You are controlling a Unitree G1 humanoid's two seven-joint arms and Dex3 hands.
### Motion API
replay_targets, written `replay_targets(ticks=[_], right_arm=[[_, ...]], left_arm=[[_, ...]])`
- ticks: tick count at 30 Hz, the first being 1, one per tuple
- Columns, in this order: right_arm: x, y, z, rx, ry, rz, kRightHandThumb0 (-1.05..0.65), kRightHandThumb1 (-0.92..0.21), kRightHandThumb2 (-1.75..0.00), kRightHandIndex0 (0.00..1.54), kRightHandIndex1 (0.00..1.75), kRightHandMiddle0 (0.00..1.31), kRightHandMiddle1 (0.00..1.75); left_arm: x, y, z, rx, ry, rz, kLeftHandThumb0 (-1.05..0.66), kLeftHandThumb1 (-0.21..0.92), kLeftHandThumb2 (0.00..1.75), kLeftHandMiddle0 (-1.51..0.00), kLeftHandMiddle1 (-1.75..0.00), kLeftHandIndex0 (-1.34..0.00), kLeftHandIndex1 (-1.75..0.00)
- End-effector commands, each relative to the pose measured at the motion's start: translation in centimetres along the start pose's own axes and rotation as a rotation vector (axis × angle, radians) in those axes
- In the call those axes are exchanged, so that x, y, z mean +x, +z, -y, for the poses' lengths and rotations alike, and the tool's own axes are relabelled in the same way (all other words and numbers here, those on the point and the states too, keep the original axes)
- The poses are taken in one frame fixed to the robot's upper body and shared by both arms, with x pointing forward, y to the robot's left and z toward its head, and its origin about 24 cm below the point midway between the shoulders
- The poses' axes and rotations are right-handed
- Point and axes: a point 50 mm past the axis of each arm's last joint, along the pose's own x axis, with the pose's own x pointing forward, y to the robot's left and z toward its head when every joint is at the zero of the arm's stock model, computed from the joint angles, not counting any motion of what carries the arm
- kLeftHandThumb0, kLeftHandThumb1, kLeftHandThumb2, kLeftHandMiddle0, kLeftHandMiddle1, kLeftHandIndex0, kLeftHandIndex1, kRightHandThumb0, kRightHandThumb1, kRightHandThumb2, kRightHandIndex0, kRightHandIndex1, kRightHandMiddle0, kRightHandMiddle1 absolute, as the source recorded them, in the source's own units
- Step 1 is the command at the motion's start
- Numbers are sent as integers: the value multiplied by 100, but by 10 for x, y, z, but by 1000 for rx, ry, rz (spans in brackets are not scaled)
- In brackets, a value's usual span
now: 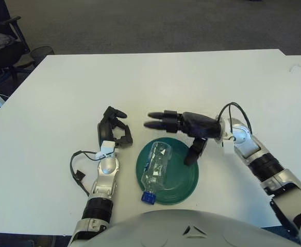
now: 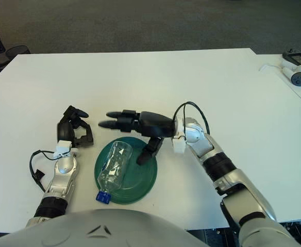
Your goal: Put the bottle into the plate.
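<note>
A clear plastic bottle (image 1: 155, 167) with a blue cap lies on its side in the green plate (image 1: 184, 180), cap end over the plate's near rim. My right hand (image 1: 173, 135) is open above the plate's far edge, two fingers stretched to the left, thumb pointing down at the plate, not touching the bottle. My left hand (image 1: 115, 129) shows left of the plate with its fingers curled and nothing in them.
The plate sits on a white table (image 1: 150, 82). A black cable (image 1: 78, 167) loops beside my left forearm. An office chair (image 1: 6, 46) stands off the table's far left corner. White devices (image 2: 297, 69) lie at the far right.
</note>
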Motion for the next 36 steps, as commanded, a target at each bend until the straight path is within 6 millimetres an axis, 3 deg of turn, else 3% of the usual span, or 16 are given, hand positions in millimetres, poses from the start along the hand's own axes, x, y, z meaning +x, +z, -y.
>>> replay_targets(ticks=[1, 4, 7, 11, 14, 19, 36], right_arm=[[-14, -44, 9, 490, -350, -78, -105, -92, -52, 6, 3, 0, 36], [-6, -40, 11, 635, -495, -29, -105, -92, -48, 10, 5, 0, 49], [-15, -29, 11, 730, -690, 37, -105, -92, -49, 11, 6, 0, 48], [-26, -42, 14, 793, -768, 33, -105, -92, -68, 5, 3, 0, 31], [-42, -54, 18, 898, -837, 33, -105, -92, -76, 2, 1, 0, 22], [-50, -65, 16, 985, -959, 39, -105, -92, -88, 0, 0, 0, 8], [-60, -69, -4, 828, -1281, -171, -105, -92, -100, 0, 0, 0, 5]], left_arm=[[-19, -23, -9, 39, -7, -88, 0, -6, 174, -88, -175, -68, -173], [-19, -22, -9, 35, -7, -90, 0, -6, 174, -88, -175, -69, -173], [-20, -21, -9, 27, -4, -98, 0, -7, 175, -88, -175, -70, -173], [-21, -20, -9, 18, -2, -102, 0, -6, 175, -88, -175, -69, -174], [-21, -20, -9, 20, -1, -100, 0, -6, 175, -88, -175, -68, -174], [-22, -19, -10, 31, -2, -99, 0, -6, 175, -88, -175, -68, -175], [-26, -20, -13, 26, -14, -112, 0, -6, 174, -88, -174, -68, -175]])
